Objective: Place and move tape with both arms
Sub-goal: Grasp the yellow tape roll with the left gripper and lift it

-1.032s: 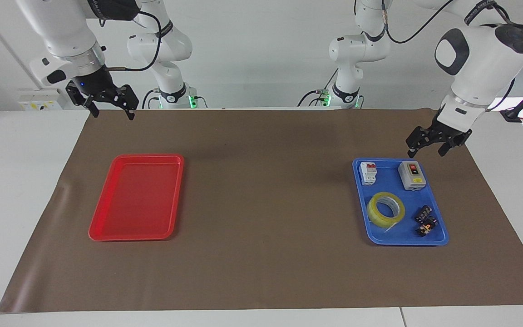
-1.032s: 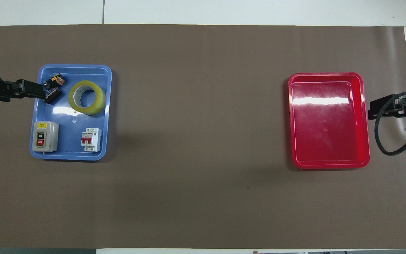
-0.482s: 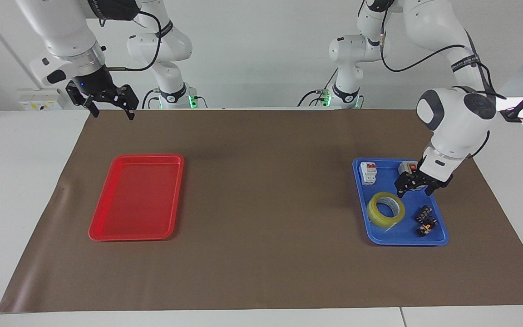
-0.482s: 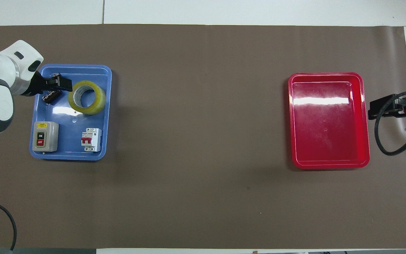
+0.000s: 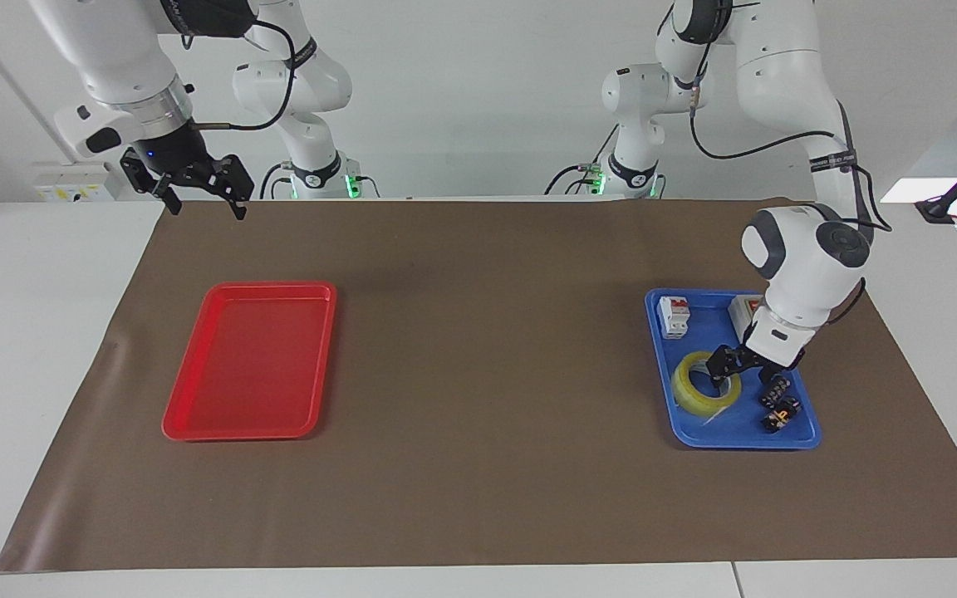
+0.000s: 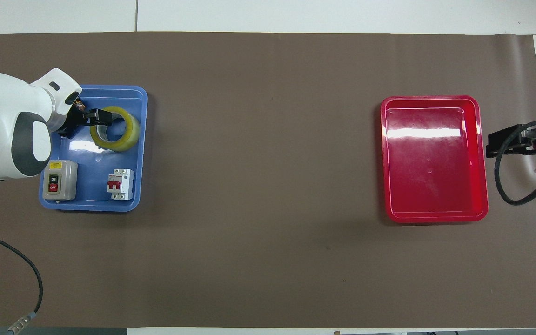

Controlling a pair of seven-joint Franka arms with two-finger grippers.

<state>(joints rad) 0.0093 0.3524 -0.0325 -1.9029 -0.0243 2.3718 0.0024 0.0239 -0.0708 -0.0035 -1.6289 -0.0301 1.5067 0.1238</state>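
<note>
Facing view: left gripper (image 5: 734,371) spread wide, straddling the rim of the tape (image 5: 699,394) in the blue tray (image 5: 744,439), not clamped. Right gripper (image 5: 196,195) waits, unclenched and empty.

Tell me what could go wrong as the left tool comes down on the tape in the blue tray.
The left tool is open over the tape's edge. Small black parts lie right beside the roll in the blue tray, so a finger could knock them. A shallow hold on the ring's wall might slip, or tip the roll. The right tool waits above the table edge, not over the red tray.
</note>
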